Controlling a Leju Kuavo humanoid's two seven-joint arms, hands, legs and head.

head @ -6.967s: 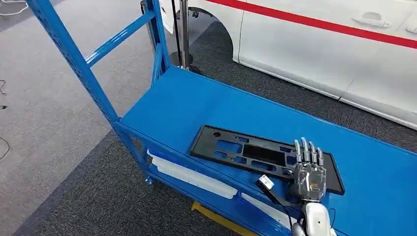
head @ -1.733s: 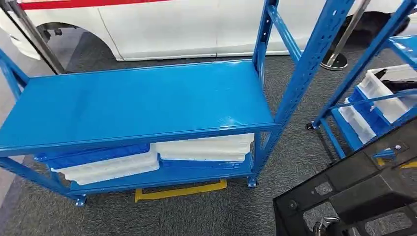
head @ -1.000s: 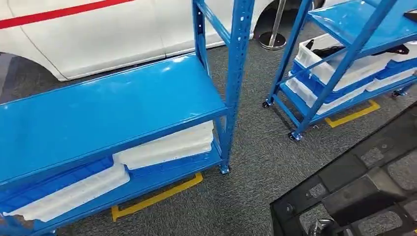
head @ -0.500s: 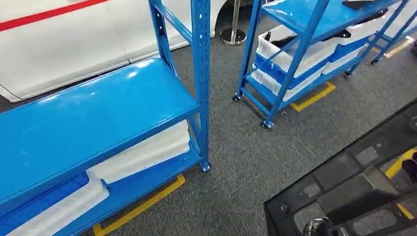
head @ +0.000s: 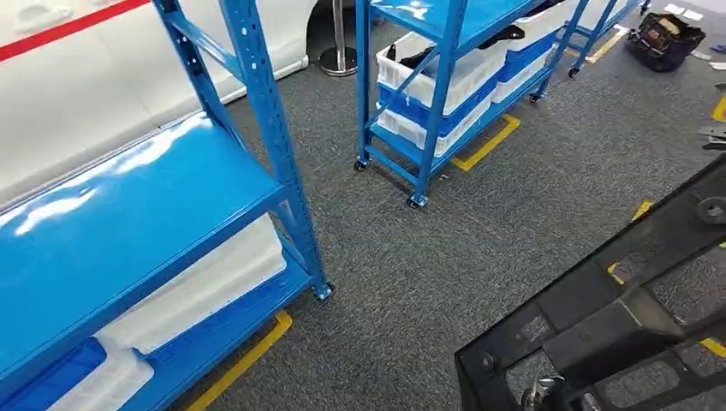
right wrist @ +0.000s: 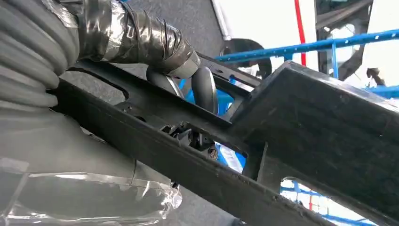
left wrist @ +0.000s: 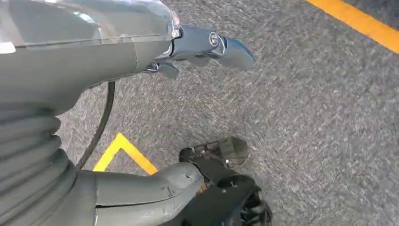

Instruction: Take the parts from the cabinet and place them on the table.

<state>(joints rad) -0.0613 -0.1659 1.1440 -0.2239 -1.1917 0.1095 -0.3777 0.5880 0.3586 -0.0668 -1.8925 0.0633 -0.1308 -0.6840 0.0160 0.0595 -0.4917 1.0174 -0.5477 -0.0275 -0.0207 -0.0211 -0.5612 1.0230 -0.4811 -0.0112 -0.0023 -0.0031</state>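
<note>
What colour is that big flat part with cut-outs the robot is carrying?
Black. The flat plastic panel shows best in the head view, held by the right hand.

Blue racks (head: 265, 128) stand on grey carpet (head: 479, 231).

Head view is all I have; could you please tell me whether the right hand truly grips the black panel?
Observer: Yes. In the right wrist view the right hand has its fingers curled through a cutout in the panel.
Operator: Thank you. Is the left hand helping?
Observer: No. The left wrist view shows the left hand holding nothing, fingers apart, above grey carpet.
Operator: Any floor markings near it?
Observer: A yellow corner mark on the carpet.
</note>
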